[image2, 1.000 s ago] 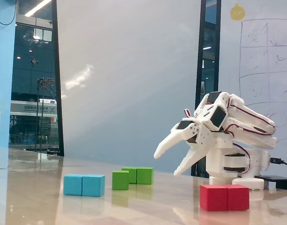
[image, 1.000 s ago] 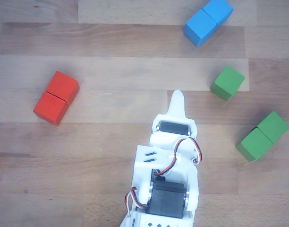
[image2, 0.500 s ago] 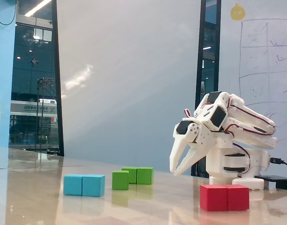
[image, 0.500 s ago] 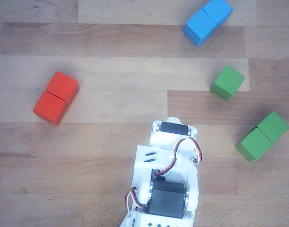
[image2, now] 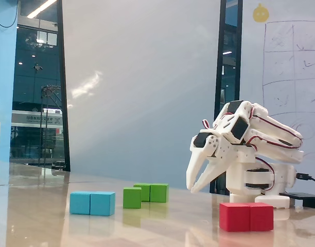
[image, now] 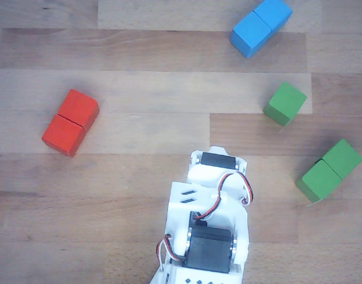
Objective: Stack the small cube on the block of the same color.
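Bare desk (image: 139, 118) lay open between the tool (image2: 191, 188) and the small green cube (image: 285, 103). The cube stood apart from the green double block (image: 329, 170) and the blue block (image: 261, 26). The red block (image: 70, 122) sat well off to the left.

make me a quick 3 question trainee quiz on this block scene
1. True or false: the small cube already sits on the green block.
2. In the fixed view, which block lies nearest the camera? A) blue block B) red block C) green block
3. Fill in: the end effector holds ____.

Key
1. False; the two are apart on the table.
2. B
3. Nothing; it hangs above the table, clear of every block.
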Robot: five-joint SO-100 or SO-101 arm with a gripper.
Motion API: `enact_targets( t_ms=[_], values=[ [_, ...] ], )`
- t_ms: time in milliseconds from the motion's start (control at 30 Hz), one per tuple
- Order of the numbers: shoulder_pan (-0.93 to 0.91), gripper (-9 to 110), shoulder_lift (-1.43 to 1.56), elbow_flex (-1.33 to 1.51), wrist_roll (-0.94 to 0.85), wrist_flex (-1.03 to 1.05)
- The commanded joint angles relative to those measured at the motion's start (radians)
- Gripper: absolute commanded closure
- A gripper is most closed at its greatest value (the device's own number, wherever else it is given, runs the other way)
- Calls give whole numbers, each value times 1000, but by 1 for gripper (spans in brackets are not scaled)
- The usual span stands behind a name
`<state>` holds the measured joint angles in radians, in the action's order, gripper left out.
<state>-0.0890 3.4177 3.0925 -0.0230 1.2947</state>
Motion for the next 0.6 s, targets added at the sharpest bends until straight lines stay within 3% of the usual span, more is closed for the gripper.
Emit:
enact_targets(
  t_ms=[0, 567],
  values=[
    [11, 101, 34, -44, -5, 11],
    [-2, 101, 28, -58, -5, -3]
  ],
)
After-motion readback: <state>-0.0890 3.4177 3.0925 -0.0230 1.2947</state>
